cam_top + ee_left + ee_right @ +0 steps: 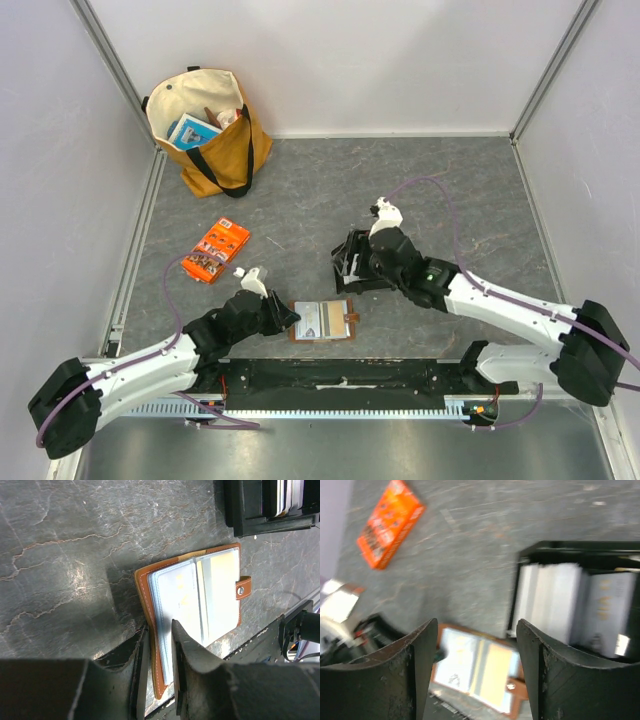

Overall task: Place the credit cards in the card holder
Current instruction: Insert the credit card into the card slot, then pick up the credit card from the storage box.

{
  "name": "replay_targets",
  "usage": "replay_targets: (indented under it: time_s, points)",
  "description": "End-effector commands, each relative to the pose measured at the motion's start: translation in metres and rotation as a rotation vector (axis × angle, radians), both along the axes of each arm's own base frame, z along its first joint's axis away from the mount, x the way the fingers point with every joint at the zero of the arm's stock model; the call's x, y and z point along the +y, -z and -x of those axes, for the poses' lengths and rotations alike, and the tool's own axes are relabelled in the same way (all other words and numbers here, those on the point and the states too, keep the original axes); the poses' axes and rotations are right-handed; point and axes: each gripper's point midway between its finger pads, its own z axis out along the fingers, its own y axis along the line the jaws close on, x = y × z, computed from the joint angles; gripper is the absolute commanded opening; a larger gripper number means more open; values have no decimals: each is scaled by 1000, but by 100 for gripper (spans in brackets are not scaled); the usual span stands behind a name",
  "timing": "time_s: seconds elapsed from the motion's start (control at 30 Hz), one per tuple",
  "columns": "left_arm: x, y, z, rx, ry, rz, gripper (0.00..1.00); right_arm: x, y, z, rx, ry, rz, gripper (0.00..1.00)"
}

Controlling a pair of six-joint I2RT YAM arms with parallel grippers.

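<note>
The brown card holder [325, 321] lies open near the table's front edge, its pale pockets [210, 595] facing up and the clasp tab on the right. My left gripper [293, 320] is shut on its left cover edge [159, 630], with the brown cover and inner sleeves between the fingers. The credit cards [550, 600] stand as a pale stack in the black tray [570, 547], also seen in the left wrist view [285, 497]. My right gripper [352, 262] hovers by that tray, its jaws [476, 625] open with nothing between them; its view is blurred.
An orange printed packet [217, 250] lies left of centre on the grey mat. A tan tote bag [215, 135] with items inside stands at the back left. White walls enclose the table on three sides.
</note>
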Motion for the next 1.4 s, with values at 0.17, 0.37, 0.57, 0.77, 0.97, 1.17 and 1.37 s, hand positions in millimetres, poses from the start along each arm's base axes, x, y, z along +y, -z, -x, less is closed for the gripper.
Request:
replay_targets:
  time_s: [0.17, 0.37, 0.57, 0.77, 0.97, 1.17, 1.37]
  points:
    - [-9, -14, -5, -48, 35, 25, 29, -49, 57, -54, 117, 132, 218, 76]
    - [-11, -17, -6, -47, 31, 32, 29, -48, 73, -68, 163, 113, 209, 79]
    - [-11, -17, -6, -45, 30, 32, 29, -45, 90, -69, 225, 89, 107, 82]
    - [-13, -16, -7, -38, 35, 24, 29, -38, 99, -66, 264, 57, 39, 83]
    - [-15, -17, -8, -37, 34, 27, 29, -31, 106, -63, 295, 12, 29, 84]
    - [-16, -16, -7, -31, 41, 26, 29, -26, 90, -64, 267, -1, -25, 84]
    - [-15, -15, -8, -31, 37, 22, 29, -26, 81, -62, 262, -11, -49, 82]
